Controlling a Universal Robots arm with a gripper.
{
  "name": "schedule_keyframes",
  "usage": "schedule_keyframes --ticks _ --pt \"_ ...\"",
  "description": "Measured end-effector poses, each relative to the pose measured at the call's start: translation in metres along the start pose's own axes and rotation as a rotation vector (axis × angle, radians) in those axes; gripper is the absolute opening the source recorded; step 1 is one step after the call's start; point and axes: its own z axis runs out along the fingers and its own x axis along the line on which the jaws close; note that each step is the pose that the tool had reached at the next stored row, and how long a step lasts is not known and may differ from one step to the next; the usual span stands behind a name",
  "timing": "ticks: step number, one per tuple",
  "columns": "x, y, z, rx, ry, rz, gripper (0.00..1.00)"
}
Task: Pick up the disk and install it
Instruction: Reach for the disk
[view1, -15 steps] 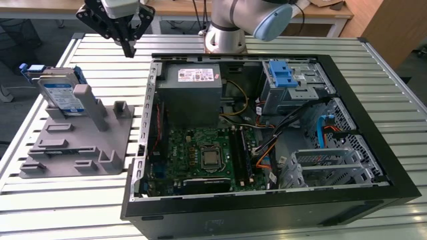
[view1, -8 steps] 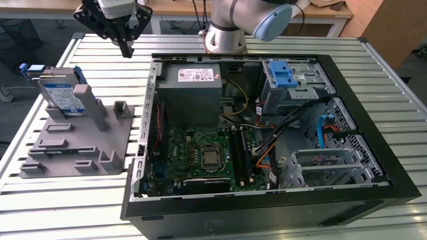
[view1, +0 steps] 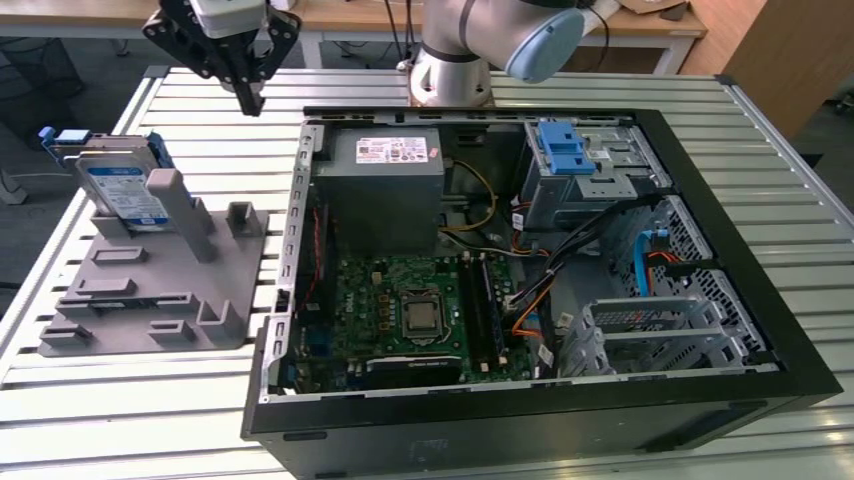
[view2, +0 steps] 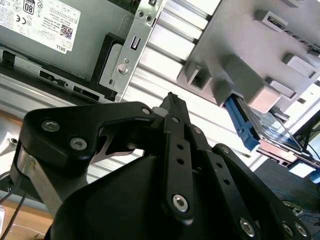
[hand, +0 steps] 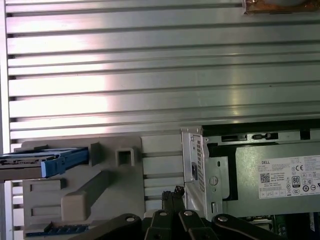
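Hangs over the table (view1: 134, 405) with gripper (view1: 250, 104) pinched together, empty. Well apart from the disk (view1: 123, 192), standing in the grey holder (view1: 167, 295).

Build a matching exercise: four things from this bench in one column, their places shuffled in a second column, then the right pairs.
1 disk
2 claw
3 grey box
4 blue latch

A on the drive cage inside the case
B propped in the grey rack
C over the slatted table, holding nothing
D in the case, next to the motherboard

Pairs: 1-B, 2-C, 3-D, 4-A
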Motion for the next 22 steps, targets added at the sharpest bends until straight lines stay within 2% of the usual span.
schedule_keyframes --ticks 10,22 --pt "0.0046 -0.0002 0.0003 0.0000 0.0000 0.000 0.11" --pt "0.0064 -0.0002 0.0004 0.0000 0.0000 0.000 0.11"
